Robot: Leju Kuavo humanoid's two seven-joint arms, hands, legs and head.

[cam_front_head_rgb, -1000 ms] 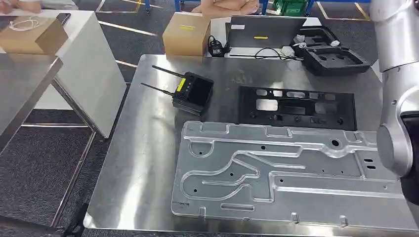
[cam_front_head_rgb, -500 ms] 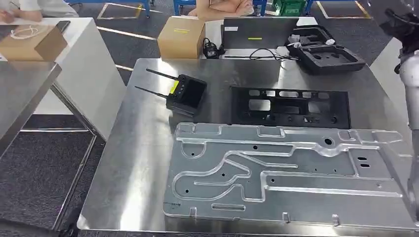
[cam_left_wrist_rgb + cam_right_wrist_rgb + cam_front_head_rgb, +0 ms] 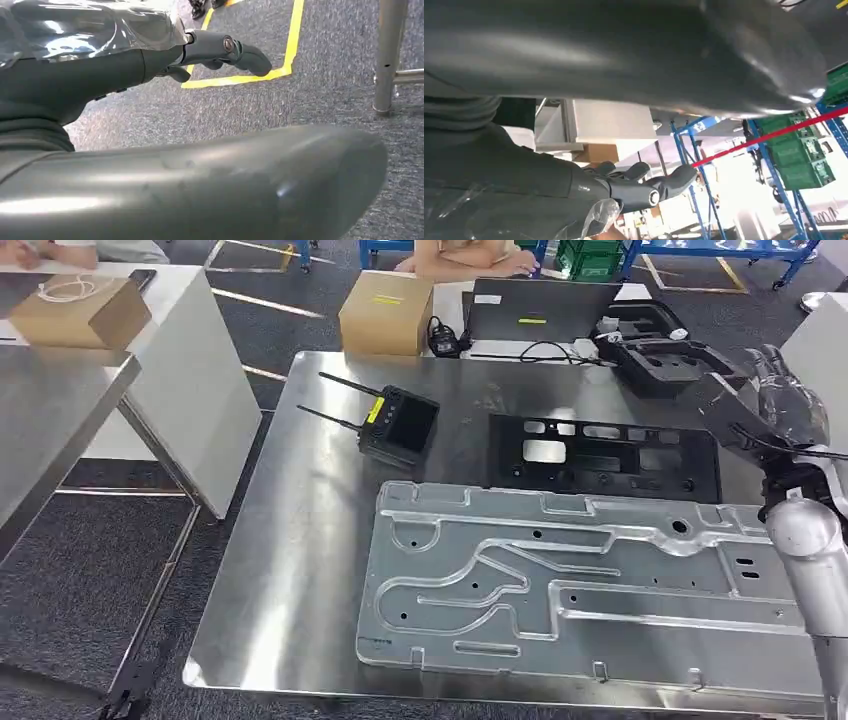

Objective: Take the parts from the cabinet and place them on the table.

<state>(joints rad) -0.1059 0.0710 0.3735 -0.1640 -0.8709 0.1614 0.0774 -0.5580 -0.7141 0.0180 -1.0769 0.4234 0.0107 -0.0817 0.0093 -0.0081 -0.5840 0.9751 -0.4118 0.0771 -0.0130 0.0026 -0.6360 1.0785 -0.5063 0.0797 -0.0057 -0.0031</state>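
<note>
Where steel table shines: one silver panel, one black frame.

A silver stamped plate and a black frame lie on the brushed grey counter, beside a black remote with a yellow label and a brown cardboard box.
</note>
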